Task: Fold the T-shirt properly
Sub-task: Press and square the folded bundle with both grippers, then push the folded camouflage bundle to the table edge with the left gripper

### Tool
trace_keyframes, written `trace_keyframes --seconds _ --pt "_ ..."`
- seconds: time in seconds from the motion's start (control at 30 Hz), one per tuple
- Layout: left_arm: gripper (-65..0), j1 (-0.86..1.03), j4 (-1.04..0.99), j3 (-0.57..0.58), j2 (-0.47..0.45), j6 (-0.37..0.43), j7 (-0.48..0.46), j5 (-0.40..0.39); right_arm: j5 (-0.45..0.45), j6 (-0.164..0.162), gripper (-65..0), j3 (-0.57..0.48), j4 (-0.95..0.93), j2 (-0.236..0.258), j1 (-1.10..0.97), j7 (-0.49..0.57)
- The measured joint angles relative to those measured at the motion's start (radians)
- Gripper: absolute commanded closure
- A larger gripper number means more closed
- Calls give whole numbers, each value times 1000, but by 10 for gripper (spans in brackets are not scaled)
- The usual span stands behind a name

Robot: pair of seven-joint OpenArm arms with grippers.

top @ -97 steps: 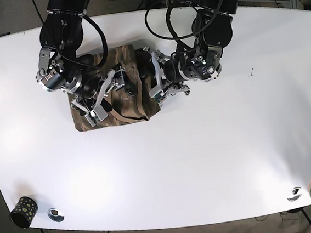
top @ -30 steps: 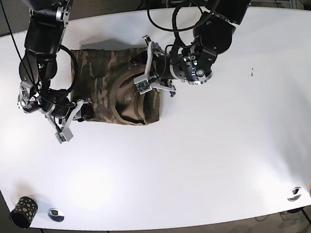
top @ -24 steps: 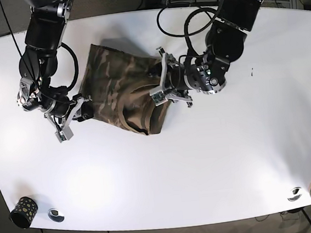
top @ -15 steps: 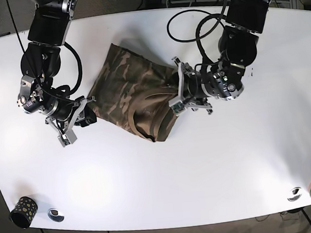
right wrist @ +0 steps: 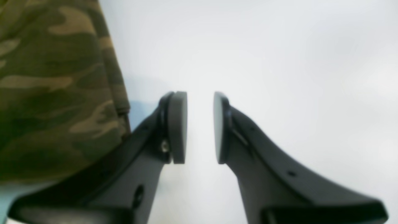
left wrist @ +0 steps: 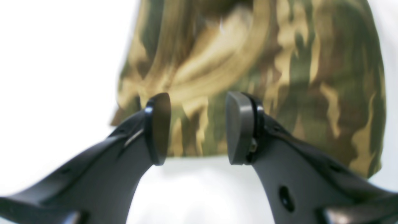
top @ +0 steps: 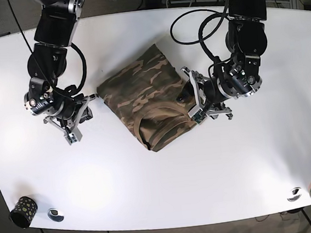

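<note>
The folded camouflage-print cotton T-shirt [top: 149, 100] is lying near the middle of the white rectangular table [top: 167, 176], turned at a slant, its brown ribbed collar [top: 158, 119] facing the table's near edge. I am holding my left gripper [top: 194, 106] just beside the shirt's right-hand edge; in my left wrist view that gripper [left wrist: 198, 127] is standing with its dark jaws apart, nothing between them, the blurred cloth [left wrist: 255, 71] filling the frame just beyond the grey pads [left wrist: 237, 124]. I am keeping my right gripper [top: 74, 124] on the shirt's other side, a little off its corner, over bare tabletop. In my right wrist view the right gripper [right wrist: 200, 127] is showing a narrow gap between its pads [right wrist: 178, 124], gripping nothing, with the shirt's hem [right wrist: 56, 90] lying to the side of one finger and not between the two. Well away from the shirt, a small black spotted cup [top: 23, 211] is sitting at the table's near corner.
</note>
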Motion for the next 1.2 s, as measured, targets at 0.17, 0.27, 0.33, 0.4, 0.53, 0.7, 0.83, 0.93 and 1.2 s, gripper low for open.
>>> trace_keyframes --seconds 0.17,0.27,0.33,0.4,0.53,0.7,0.83,0.93,1.2 --pt "-258 27 43 -14 11 3 0 6 -6 0 -130 -5 5 -15 -5 9" --pt "-258 38 57 -17 23 3 -1 3 -13 -4 -130 -74 13 -6 -55 -1" --pt "-258 42 61 -26 25 2 0 -3 -15 -3 -130 -130 16 -7 -89 -8" --pt "-258 42 61 -40 24 2 9 0 -8 -1 -130 -166 45 -21 -127 4" --pt "-258 43 61 -68 28 3 27 12 -6 0 -130 -214 137 -49 -196 3" --pt "-260 40 59 -115 51 3 23 4 -16 -1 -130 -310 231 -82 -271 -9" --pt "-262 39 59 -129 56 3 23 11 -6 2 -130 -441 259 -89 -294 -6" --pt "-308 40 59 -124 56 37 24 10 -8 4 -130 -511 261 -99 -297 -6" --pt "-483 42 82 -93 54 193 24 11 -9 3 -130 -401 311 -122 -290 0"
